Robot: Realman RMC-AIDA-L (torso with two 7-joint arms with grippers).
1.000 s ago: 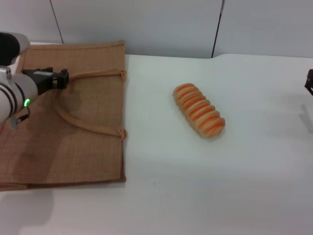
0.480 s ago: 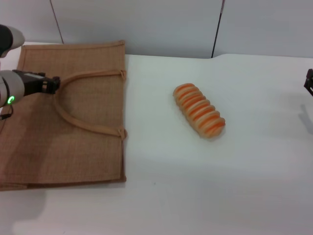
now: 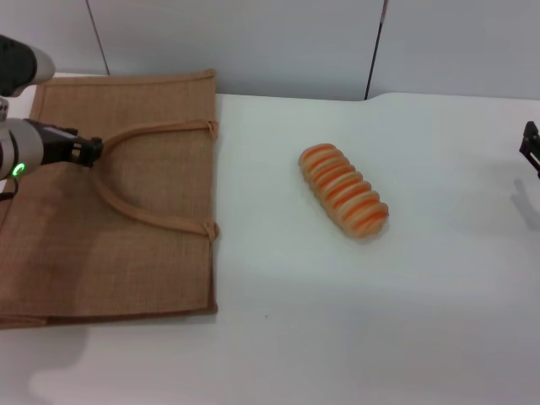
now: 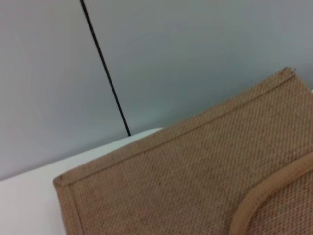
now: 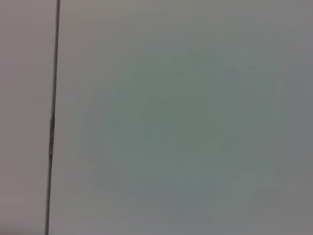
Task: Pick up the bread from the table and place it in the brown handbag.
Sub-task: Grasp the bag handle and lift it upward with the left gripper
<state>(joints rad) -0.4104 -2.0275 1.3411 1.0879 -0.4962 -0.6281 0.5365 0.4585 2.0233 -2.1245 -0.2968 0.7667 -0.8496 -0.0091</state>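
- On the table [image 3: 354, 312] the bread [image 3: 343, 201] lay mid-surface, unmoved, well right of the flat bag [image 3: 110, 253]; no writing showed.
- Left hand [image 3: 89, 150] sat at the handle [image 3: 143, 215], barely shifted; grip impossible to tell.
- Right hand [image 3: 531, 148] edged slightly in from the right; grip unclear.

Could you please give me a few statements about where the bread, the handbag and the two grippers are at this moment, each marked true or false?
1. The bread lies on the table, clear of the brown handbag. True.
2. The handbag stands upright. False: it lies flat on the table.
3. The left gripper is over the handbag, by the top of its handle. True.
4. The right gripper is holding the bread. False: it sits at the table's far right edge, well away from the loaf.
5. The bread is already inside the bag. False: it is still on the table.
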